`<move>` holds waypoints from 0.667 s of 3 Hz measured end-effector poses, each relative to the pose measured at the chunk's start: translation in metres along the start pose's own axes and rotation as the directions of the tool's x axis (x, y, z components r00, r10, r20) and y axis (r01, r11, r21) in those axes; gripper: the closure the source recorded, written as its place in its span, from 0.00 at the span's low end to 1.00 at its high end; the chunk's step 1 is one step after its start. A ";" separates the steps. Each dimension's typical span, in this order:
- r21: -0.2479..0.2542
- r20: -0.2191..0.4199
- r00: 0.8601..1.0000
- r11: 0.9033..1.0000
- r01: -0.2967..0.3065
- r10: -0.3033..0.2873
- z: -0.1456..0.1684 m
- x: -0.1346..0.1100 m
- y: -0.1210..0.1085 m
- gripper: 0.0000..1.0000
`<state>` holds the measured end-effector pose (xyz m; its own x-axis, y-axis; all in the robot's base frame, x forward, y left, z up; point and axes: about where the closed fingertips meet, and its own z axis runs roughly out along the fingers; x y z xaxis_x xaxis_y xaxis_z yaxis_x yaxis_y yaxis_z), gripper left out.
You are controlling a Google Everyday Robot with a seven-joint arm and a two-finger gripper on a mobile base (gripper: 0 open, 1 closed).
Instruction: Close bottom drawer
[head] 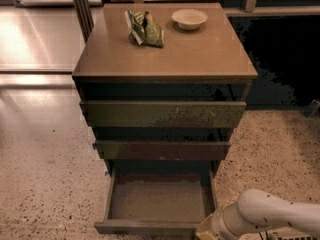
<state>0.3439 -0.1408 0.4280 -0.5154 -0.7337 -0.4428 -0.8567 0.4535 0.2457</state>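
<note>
The bottom drawer (pixel 150 227) of the brown cabinet stands pulled far out at the lower middle of the camera view; its shallow box is empty, with a grey-brown floor (pixel 159 199). The middle drawer front (pixel 162 150) and the scuffed top drawer front (pixel 162 114) above it stick out less. My white arm (pixel 275 215) comes in from the lower right. My gripper (pixel 206 233) sits at the frame's bottom edge, by the right end of the bottom drawer's front; it is mostly cut off.
On the cabinet top (pixel 210 54) lie a green snack bag (pixel 145 28) and a small white bowl (pixel 189 18). Speckled floor surrounds the cabinet. A dark post (pixel 81 9) stands at the back left, and a dark area lies at the right.
</note>
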 end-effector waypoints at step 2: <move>-0.018 0.064 0.998 0.999 0.028 -0.027 0.044 -0.020 -0.004 1.00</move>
<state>0.3586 -0.1053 0.3980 -0.4898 -0.7117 -0.5036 -0.8711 0.4232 0.2491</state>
